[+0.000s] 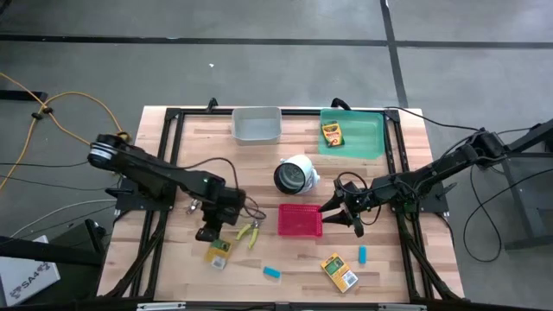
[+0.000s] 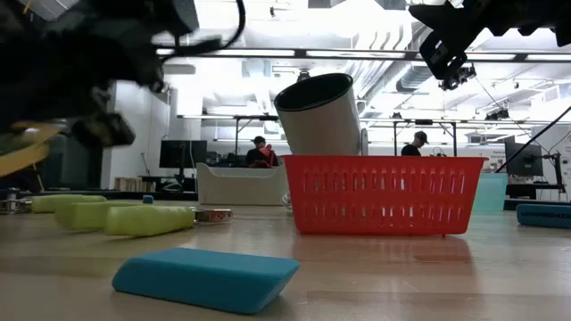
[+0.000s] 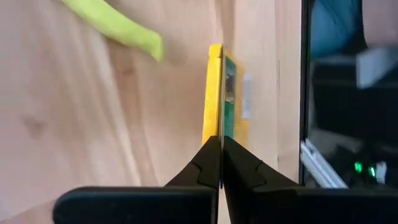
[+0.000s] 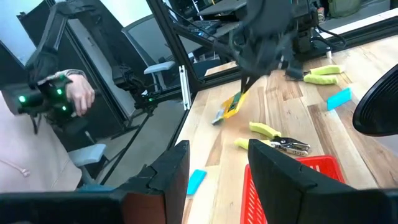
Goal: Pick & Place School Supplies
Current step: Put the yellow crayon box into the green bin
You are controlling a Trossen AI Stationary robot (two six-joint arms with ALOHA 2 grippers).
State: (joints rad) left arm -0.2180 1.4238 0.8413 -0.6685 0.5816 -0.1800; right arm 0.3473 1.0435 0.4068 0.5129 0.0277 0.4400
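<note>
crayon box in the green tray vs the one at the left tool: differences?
The tray crayon box lies flat in the green tray; the held crayon box is pinched by its thin edge in the shut left tool. Tray box rests; held box hangs tilted above the table. Both yellow-and-green. Right tool waits open by the red basket.

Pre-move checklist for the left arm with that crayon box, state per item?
1. Left gripper shut on crayon box: ok, pinched by one edge.
2. Box off the table: ok, it hangs in the right wrist view.
3. Grip security: cannot tell; the hold is thin.
4. Green tray has room: ok, one crayon box already there.
5. Right gripper out of the way: ok, open beside the red basket.
6. Pliers near the left gripper: cannot tell clearance.
</note>
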